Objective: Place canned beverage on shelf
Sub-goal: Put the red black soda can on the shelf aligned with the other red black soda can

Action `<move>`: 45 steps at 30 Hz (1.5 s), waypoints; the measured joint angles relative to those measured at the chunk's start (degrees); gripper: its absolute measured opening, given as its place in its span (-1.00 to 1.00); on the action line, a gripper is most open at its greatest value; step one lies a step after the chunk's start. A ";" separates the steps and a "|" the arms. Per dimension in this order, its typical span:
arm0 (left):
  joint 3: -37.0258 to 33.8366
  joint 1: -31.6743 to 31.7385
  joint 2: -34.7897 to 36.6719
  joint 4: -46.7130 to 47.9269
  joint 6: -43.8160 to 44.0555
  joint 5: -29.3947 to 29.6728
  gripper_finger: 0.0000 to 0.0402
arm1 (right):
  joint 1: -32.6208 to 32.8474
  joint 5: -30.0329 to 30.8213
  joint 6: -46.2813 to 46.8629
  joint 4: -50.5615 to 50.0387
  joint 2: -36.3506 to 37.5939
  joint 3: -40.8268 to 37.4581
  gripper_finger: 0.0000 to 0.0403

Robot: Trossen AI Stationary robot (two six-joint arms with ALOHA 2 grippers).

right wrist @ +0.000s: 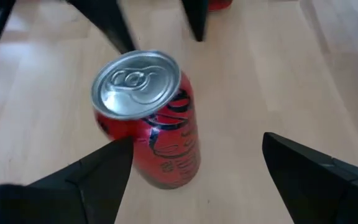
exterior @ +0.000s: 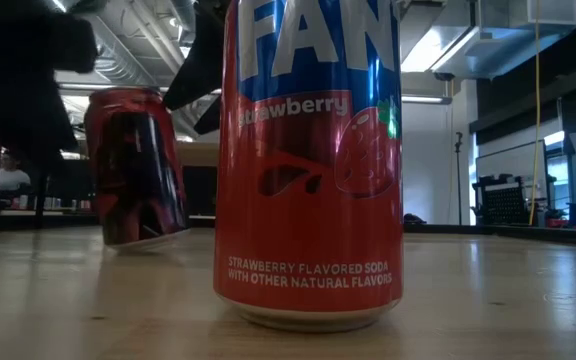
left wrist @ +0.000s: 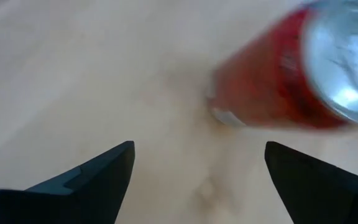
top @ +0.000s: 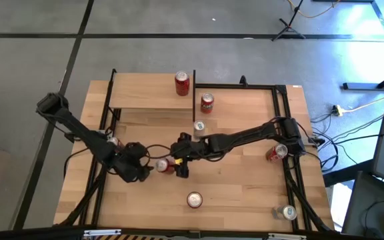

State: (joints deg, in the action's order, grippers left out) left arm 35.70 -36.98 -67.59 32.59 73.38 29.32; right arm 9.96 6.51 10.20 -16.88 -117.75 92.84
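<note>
Seven cans (top: 182,83) on table — one shelf (top: 152,91) — two arms.

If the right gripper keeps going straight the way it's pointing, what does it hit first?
Probably the red can standing ahead of the right gripper, a bit off centre between its open jaws. Beyond it waits the left gripper; depth is unclear.

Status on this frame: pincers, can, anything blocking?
Both pincers open, left, right, flanking a can mid-table. Nothing gripped. Shelf holds one can.
</note>
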 joint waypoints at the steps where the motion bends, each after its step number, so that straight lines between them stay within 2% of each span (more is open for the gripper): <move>1: 0.00 -0.92 0.65 -0.27 0.03 -0.35 0.77 | 0.00 0.33 -0.25 -0.04 0.16 0.01 0.73; 7: 0.00 -5.45 0.91 -3.44 2.47 0.85 0.77 | 0.00 1.00 -1.89 -0.60 0.28 0.04 0.73; 10: 0.00 -6.64 -0.74 -7.94 2.56 3.70 0.77 | 0.00 1.30 -1.92 -1.44 0.28 0.04 0.73; 15: 0.00 -5.77 -5.72 -12.88 3.02 8.57 0.77 | 0.00 1.48 -2.94 -0.88 0.28 0.04 0.73; 22: 0.00 -3.70 -11.22 -16.27 4.73 8.79 0.77 | -1.06 7.11 -4.66 -5.16 0.25 0.02 0.73; 28: 0.00 -2.18 -11.59 -13.82 6.57 9.08 0.77 | -2.58 6.85 -4.19 -2.42 -1.16 -0.03 0.73; 32: 0.00 -1.64 -11.52 -11.21 7.52 8.02 0.77 | -2.43 3.29 -4.19 0.40 -1.56 -0.06 0.73; 38: 0.00 -1.61 -11.42 -6.09 9.76 5.70 0.77 | -1.18 -0.33 -4.66 -1.10 -1.54 -0.04 0.73; 45: -0.07 0.44 -11.46 -4.79 10.27 8.29 0.77 | -0.02 -2.92 -4.62 -1.16 -1.52 -0.04 0.73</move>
State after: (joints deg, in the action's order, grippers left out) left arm 35.64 -36.54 -79.05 27.80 83.65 37.61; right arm 9.94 3.58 5.58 -18.04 -119.26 92.79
